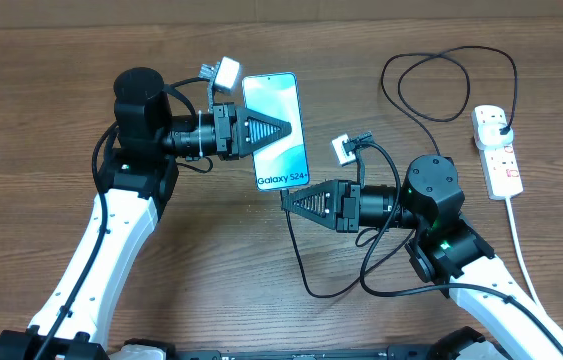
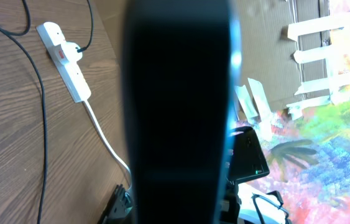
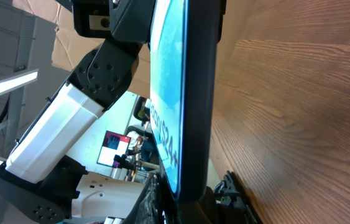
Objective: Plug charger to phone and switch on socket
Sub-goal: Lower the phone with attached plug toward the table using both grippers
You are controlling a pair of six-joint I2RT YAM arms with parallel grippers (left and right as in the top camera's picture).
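Phone held by the left arm, charger end at its bottom edge
Overhead: the left gripper (image 1: pixel 264 129) pinches the phone (image 1: pixel 279 155) from its left side, screen up; the right gripper (image 1: pixel 287 198) points at its bottom edge with the charger (image 1: pixel 299 270) trailing from it, grip unclear; the white plug sits in the socket (image 1: pixel 502 165), far right. Left wrist: the phone's dark side edge fills the centre. Right wrist: the phone stands edge-on, close

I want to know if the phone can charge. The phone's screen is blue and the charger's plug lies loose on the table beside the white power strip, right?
Not quite. The charger's plug is in the white power strip, not loose beside it, as the overhead view shows. The phone does have a blue screen.
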